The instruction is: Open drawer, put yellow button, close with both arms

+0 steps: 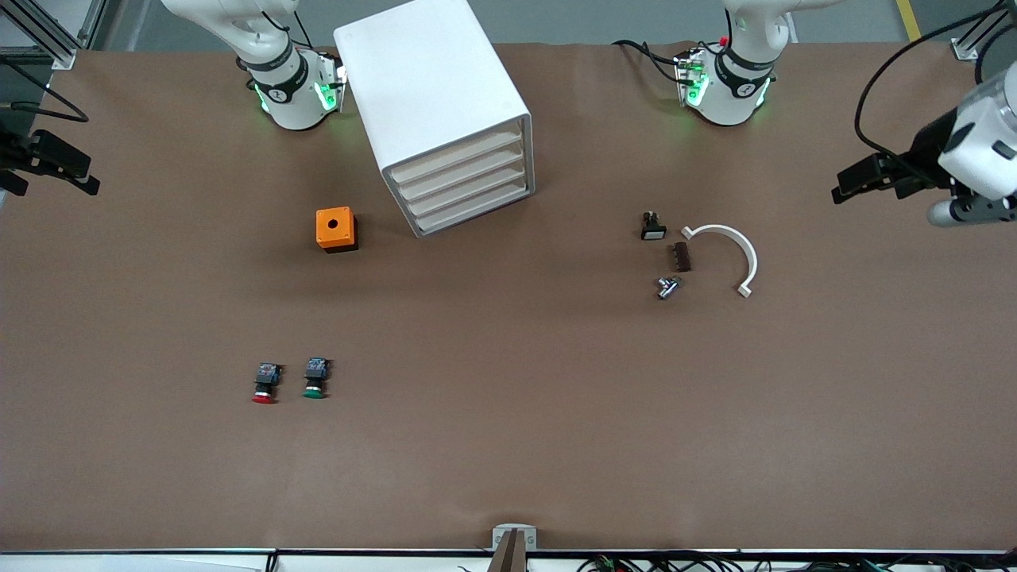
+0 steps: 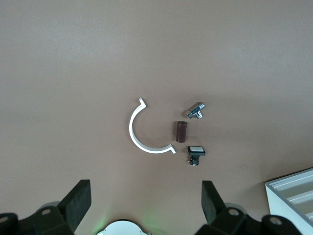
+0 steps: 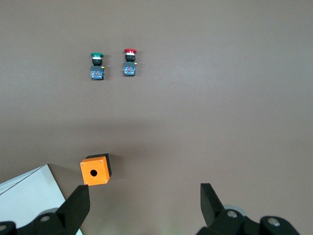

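The white cabinet (image 1: 429, 71) stands between the two arm bases, and its corner also shows in the left wrist view (image 2: 293, 196) and the right wrist view (image 3: 29, 196). The drawer (image 1: 457, 155), uppermost of four, is shut flush like the three below it. The yellow button is in view. My left gripper (image 1: 844, 187) (image 2: 145, 198) is open and empty, up over the left arm's end of the table. My right gripper (image 1: 79, 179) (image 3: 144, 200) is open and empty, up over the right arm's end.
The yellow button, an orange box (image 1: 336, 229) with a hole, stands beside the cabinet. A red-capped button (image 1: 265, 383) and a green-capped button (image 1: 315, 378) lie nearer the front camera. A white half ring (image 1: 727, 254), brown block (image 1: 682, 257), metal fitting (image 1: 667, 287) and white-capped switch (image 1: 652, 226) lie toward the left arm's end.
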Controlling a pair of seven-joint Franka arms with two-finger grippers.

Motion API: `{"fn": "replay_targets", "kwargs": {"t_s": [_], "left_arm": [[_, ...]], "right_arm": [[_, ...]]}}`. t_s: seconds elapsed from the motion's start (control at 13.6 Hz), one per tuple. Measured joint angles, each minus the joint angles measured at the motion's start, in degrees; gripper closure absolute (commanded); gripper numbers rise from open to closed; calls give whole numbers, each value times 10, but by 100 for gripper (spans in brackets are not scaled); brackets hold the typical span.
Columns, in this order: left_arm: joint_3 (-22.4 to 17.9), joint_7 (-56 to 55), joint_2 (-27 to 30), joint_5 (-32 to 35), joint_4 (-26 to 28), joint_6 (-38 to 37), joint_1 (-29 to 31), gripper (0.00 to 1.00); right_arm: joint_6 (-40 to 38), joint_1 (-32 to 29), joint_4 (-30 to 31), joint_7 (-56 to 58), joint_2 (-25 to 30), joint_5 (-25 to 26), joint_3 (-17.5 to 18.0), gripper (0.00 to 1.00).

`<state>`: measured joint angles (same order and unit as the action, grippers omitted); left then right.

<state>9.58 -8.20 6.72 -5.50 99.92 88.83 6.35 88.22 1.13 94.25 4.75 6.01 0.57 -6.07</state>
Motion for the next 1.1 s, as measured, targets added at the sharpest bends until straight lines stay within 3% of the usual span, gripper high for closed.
{"fn": "replay_targets", "kwargs": {"t_s": [0.37,1.1], "left_arm": [[9,0,32,0,-10,3,1,1],[3,-2,-27,1,-70,-11,40,1]], "right_arm": [[0,-6,0,0,0,0,-1,0],[0,-12,1,0,0,0,-2,0]]}}
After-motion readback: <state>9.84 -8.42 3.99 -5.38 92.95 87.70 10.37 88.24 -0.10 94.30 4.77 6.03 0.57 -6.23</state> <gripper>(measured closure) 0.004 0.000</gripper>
